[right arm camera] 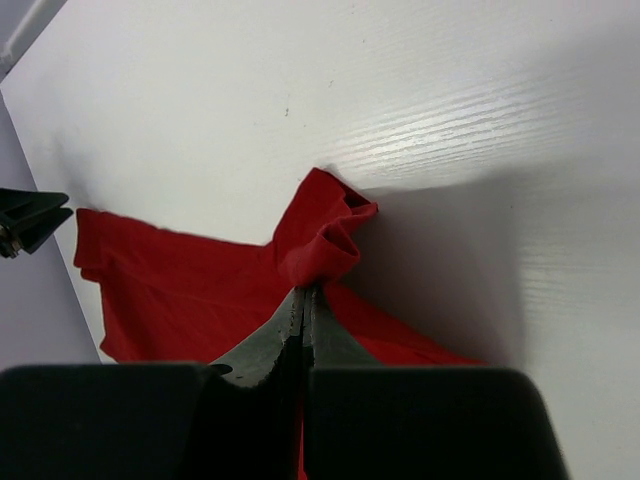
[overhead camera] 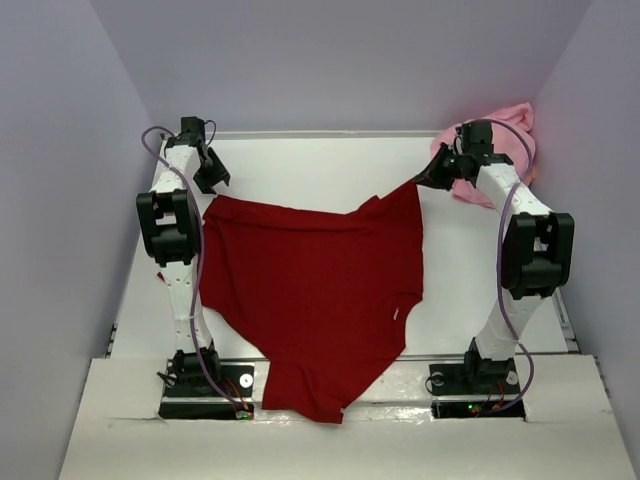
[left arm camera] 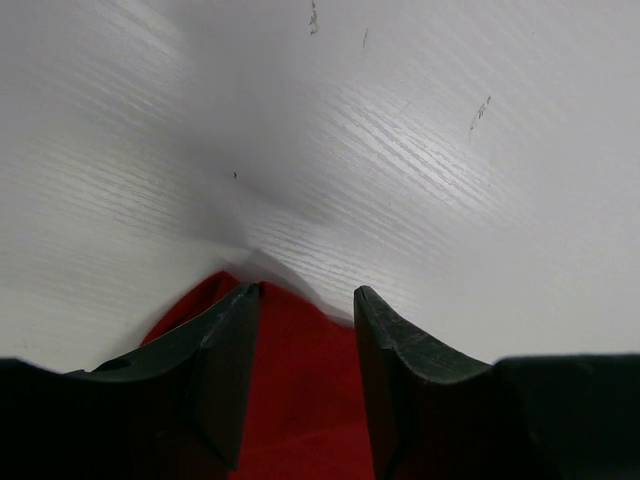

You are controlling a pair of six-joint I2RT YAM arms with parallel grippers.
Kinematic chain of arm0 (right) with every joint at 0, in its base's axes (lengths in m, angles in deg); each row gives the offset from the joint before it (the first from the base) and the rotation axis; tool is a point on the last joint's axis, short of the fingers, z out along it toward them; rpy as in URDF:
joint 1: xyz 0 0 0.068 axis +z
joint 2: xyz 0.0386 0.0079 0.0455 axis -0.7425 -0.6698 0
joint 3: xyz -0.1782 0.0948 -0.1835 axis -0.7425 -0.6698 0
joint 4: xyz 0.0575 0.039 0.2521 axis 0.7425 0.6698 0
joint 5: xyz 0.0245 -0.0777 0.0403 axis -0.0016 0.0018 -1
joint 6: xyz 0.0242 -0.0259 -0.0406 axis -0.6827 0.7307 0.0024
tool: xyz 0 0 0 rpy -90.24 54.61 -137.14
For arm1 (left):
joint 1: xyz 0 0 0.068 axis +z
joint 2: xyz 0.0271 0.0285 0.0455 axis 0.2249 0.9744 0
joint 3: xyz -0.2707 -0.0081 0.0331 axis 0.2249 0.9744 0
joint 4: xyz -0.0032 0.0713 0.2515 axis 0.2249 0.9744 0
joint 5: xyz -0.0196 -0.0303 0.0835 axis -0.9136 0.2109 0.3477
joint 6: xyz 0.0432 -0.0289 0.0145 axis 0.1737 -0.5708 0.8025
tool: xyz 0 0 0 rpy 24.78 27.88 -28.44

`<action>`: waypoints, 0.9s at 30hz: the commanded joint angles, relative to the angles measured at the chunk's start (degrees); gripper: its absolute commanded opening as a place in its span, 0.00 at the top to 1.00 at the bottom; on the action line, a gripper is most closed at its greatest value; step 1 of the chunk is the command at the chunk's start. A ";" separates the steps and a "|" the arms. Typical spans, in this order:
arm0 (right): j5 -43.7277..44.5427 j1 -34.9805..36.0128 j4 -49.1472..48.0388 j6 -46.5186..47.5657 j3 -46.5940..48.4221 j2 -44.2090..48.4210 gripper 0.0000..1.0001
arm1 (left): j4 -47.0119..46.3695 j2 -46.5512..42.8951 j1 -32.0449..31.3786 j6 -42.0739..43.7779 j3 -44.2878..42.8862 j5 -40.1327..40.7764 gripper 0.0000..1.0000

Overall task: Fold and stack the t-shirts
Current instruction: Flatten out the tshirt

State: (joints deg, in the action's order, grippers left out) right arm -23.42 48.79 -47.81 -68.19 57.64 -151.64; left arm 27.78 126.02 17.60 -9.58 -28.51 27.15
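Lighting was bright and diffuse from overhead. Ahead of the left gripper [left arm camera: 306, 295], glare streaked the table [left arm camera: 420, 150]. A soft shadow lay just beyond its fingers [left arm camera: 225, 370], which rendered dark and slightly blurred. To the right of the right gripper [right arm camera: 303, 292], a broad shadow dimmed the table. The dark red t-shirt [right arm camera: 170, 285] appeared saturated, its folds indistinct.

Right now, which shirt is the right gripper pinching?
The red shirt, spread out mid-table; the right gripper is shut on its far right corner. The pink shirt lies bunched at the far right, ungripped.
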 commanded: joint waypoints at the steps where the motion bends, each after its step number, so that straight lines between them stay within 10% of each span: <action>1: -0.36 0.30 -1.70 0.63 2.94 0.74 1.00 | 1.88 -1.39 0.41 0.67 -2.69 0.13 0.47; 27: -0.01 0.30 -1.52 0.54 2.94 1.09 1.00 | 4.00 -0.08 0.23 0.58 0.73 -0.23 0.49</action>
State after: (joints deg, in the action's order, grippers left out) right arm -23.40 48.79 -47.68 -68.19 58.69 -151.64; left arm 30.58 126.02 17.62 -9.60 -28.51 27.24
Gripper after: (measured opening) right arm 0.009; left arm 0.523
